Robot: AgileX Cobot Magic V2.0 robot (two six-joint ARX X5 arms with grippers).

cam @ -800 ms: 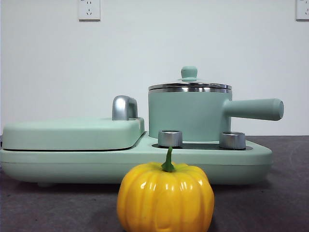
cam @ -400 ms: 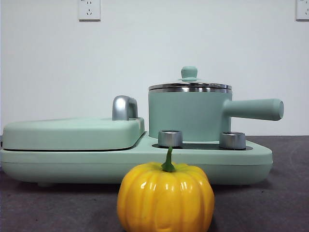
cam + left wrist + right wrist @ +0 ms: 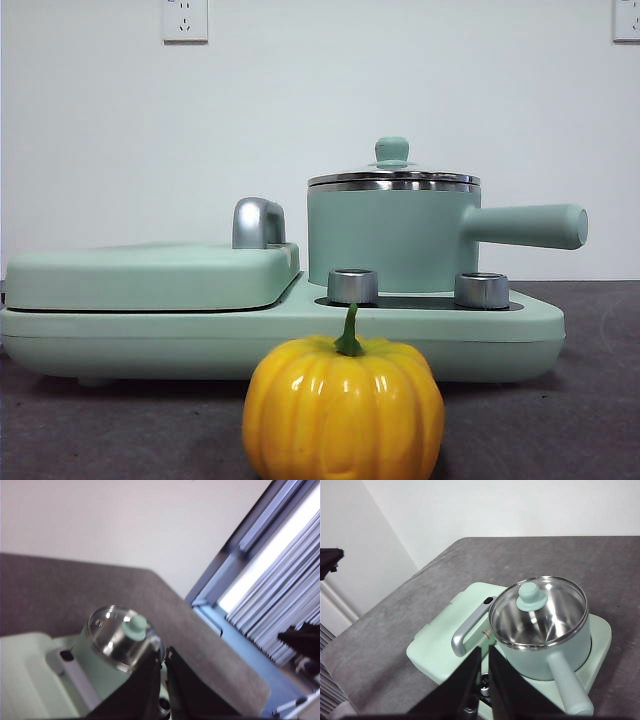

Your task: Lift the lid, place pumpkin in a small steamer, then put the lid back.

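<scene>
Presently, findings as follows.

Lid (image 3: 392, 172): seated on the small steamer (image 3: 388, 240), knob upright; steel rim meets the pot's rim all round.
Small steamer: stands on the right half of the mint-green appliance base (image 3: 300, 335), its long side handle (image 3: 525, 225) pointing right in the front view.
Pumpkin (image 3: 343, 410): on the dark table (image 3: 590, 420), nearest the front camera, in front of the base and apart from it; green stem up.
Surroundings: flat griddle cover (image 3: 150, 275) on the base's left half, a curved steel handle (image 3: 257, 222) at its right edge; two silver knobs (image 3: 352, 286) in front of the pot — the pumpkin's stem overlaps the base just below the left one.
Obstructions: nothing lies on the lid or against the pumpkin.
Left gripper (image 3: 163, 667): clenched on nothing, held high, well off to the side of the pot.
Right gripper (image 3: 484, 672): clenched and empty, high above the base, pot and lid below it.
Change from earlier frames: none seen in the front view — lid, pot and pumpkin sit as before.
</scene>
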